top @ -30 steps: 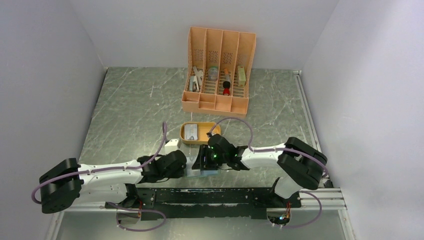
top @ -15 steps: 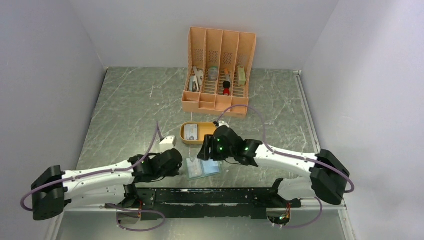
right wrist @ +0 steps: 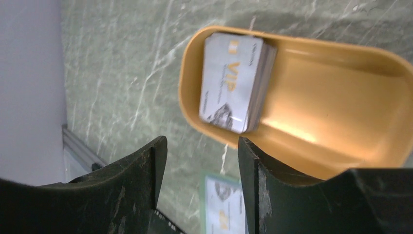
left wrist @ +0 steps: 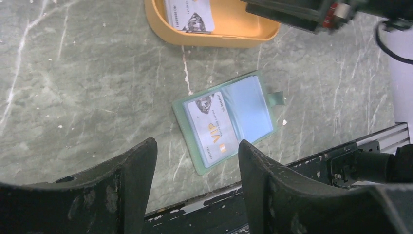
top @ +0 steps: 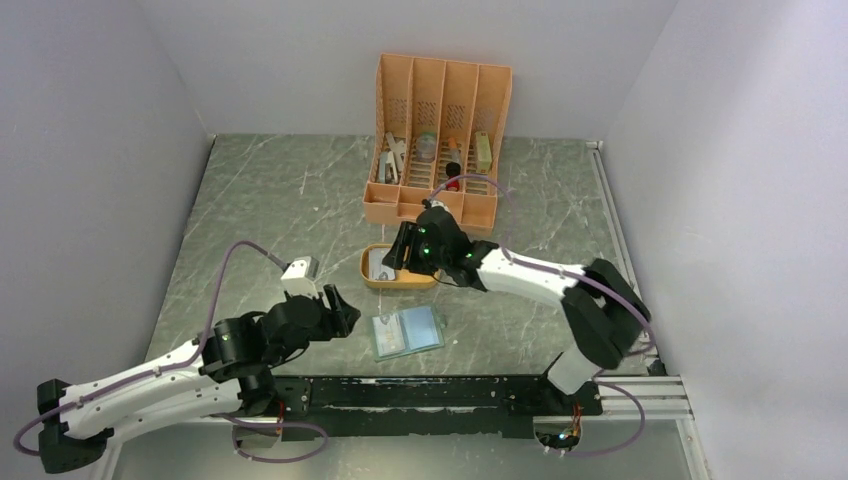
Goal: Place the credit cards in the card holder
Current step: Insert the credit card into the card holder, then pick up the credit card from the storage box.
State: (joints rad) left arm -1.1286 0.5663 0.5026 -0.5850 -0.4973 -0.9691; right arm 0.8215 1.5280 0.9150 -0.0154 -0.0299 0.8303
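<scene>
Several credit cards (right wrist: 236,80) are being kept stacked in the tray (right wrist: 336,112) beneath the wide, empty right gripper (right wrist: 202,146), so a two-card pinch is being risked, while the open card holder (left wrist: 226,122), lying flat, is being left unpinned by the wide, empty left gripper (left wrist: 197,146) and may slide.

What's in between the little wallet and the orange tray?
Nothing: only bare table between the card holder and orange tray, shown in the left wrist view.
</scene>
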